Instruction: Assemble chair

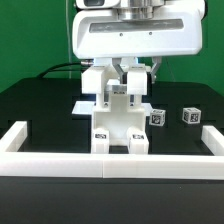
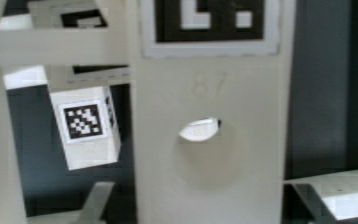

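your gripper [image 1: 121,73] hangs low over the chair [image 1: 118,125], down among its upper pieces. the fingers are pinching a part. the chair stands mid-table, its foot against the front border rail [image 1: 60,162]. close to the wrist camera is a white chair panel [image 2: 202,160] with a round hole and a tag. a small tagged block [image 1: 157,117] sits just beside the chair on the exterior view's right, a second block [image 1: 190,115] farther out.

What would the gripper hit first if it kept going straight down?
Probably the chair, whose upright white part stands right under the gripper. They already touch.
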